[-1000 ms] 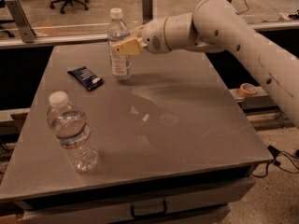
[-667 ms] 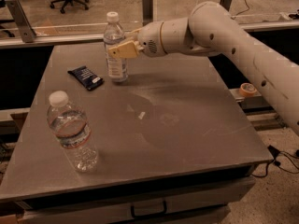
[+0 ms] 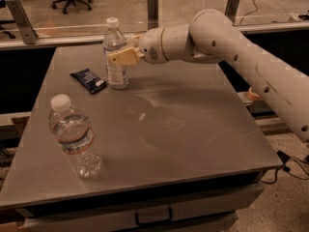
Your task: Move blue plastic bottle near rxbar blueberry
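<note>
We let go of blue plastic bottle (image 3: 117,76), gripper (image 3: 117,57) opening | bottle upright, just beside rxbar blueberry (image 3: 88,79) | placement looks done | left: finish release.

Tan claw (image 3: 115,57) at white-capped blue plastic bottle (image 3: 116,75); navy rxbar blueberry (image 3: 88,79) w/ white patch; grey table (image 3: 188,129)

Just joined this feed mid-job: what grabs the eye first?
The big white arm reaching in from the right, its gripper opening around the upright blue plastic bottle at the table's far left. The rxbar blueberry lies just left of that bottle; a wider clear bottle stands near the front-left corner.
</note>
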Available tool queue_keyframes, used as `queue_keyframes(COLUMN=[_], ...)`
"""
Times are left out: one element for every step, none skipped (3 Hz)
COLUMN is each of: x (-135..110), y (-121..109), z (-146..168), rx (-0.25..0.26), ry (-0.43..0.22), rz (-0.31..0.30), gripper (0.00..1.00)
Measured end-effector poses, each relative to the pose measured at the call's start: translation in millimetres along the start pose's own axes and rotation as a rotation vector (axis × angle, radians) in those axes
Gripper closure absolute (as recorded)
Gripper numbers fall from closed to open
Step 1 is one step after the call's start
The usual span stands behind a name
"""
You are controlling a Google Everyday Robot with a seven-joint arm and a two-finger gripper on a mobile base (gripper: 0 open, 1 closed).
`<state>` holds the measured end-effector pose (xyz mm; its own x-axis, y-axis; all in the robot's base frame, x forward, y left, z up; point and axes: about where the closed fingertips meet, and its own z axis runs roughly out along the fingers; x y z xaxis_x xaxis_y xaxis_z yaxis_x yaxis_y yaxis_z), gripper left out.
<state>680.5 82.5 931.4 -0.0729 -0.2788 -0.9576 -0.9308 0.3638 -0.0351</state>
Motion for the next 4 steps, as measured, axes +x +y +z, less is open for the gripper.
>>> queue_keyframes(x=[3.7, 6.5, 7.1, 4.5], y=[2.6, 3.0, -13.6, -44.2], z=[2.8, 2.9, -14.0, -49.2], rx=[0.000, 0.006, 0.065, 0.158], ry=[0.000, 0.003, 0.010, 0.013], rz=[0.009, 0.014, 0.003, -0.019], gripper=[0.12, 0.00, 0.00, 0.00])
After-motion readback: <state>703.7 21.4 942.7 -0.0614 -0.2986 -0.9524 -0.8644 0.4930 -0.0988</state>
